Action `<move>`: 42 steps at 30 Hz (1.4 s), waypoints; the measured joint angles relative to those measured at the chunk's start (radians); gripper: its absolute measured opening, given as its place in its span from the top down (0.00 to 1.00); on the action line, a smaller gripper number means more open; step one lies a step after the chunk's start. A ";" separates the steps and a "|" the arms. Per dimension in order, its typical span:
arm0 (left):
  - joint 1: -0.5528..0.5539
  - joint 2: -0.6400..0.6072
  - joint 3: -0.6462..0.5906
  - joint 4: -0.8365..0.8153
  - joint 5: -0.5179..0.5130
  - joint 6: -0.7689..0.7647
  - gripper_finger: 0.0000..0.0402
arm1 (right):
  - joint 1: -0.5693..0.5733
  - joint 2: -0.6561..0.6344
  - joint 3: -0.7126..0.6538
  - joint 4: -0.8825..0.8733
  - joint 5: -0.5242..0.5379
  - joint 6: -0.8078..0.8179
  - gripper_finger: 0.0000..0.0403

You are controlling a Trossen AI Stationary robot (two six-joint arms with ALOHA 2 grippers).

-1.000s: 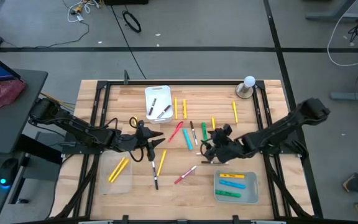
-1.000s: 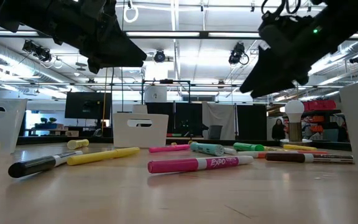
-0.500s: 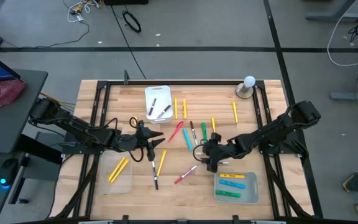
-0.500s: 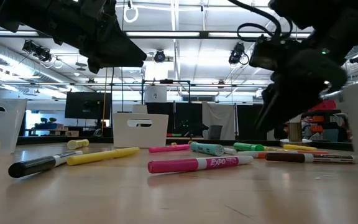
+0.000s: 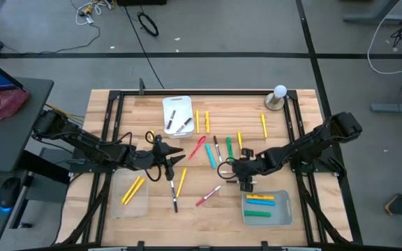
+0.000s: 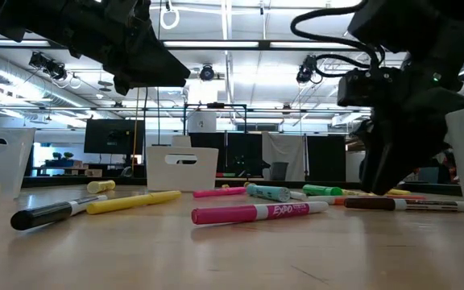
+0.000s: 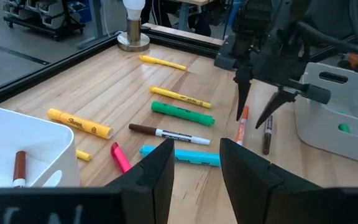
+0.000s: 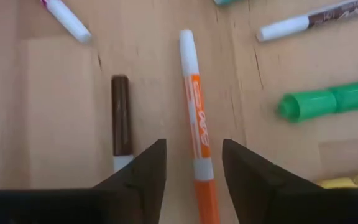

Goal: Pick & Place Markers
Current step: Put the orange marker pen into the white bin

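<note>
Several markers lie flat and scattered on the wooden table [image 5: 145, 104], among them a green one [image 7: 182, 114], a light blue one [image 7: 180, 155] and a pink one [image 6: 256, 213]. My right gripper [image 8: 194, 177] points down over an orange-and-white marker [image 8: 197, 124]. It is open, with one finger on each side of that marker and not touching it. A brown marker [image 8: 121, 115] lies beside it. My left gripper [image 7: 194, 171] hangs above the table's left middle [image 5: 176, 159], open, with nothing between its fingers.
A white tray [image 5: 176, 115] with dark markers stands at the far middle. A clear tray [image 5: 132, 192] with yellow markers sits near left. A tray [image 5: 265, 209] with blue, yellow and green markers sits near right. A bulb on a round base [image 5: 278, 97] stands at the far right.
My right gripper has come down and toward the table's near edge. It has tipped from a slant to pointing steeply down and rolled about its own axis. It now stands over the orange-and-white marker. The loose markers have not moved, but the near right tray has shifted a little with its markers.
</note>
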 joint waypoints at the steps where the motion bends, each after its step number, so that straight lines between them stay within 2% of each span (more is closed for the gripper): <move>1: 0.000 0.000 0.000 0.000 0.000 0.000 0.66 | -0.002 0.000 0.000 0.003 0.000 0.000 0.62; 14: 0.000 0.000 0.000 0.000 0.000 0.000 0.66 | -0.032 0.004 -0.003 0.009 -0.037 -0.071 0.73; 27: 0.000 0.000 0.000 0.000 0.000 0.000 0.66 | -0.049 0.001 -0.083 0.088 -0.039 -0.111 0.82; 34: 0.000 0.000 0.000 0.000 0.000 0.000 0.66 | -0.049 -0.011 -0.085 0.087 -0.040 -0.123 0.96; 42: 0.000 0.000 0.000 0.006 0.001 0.000 0.66 | -0.037 -0.144 -0.043 0.069 0.063 -0.104 0.96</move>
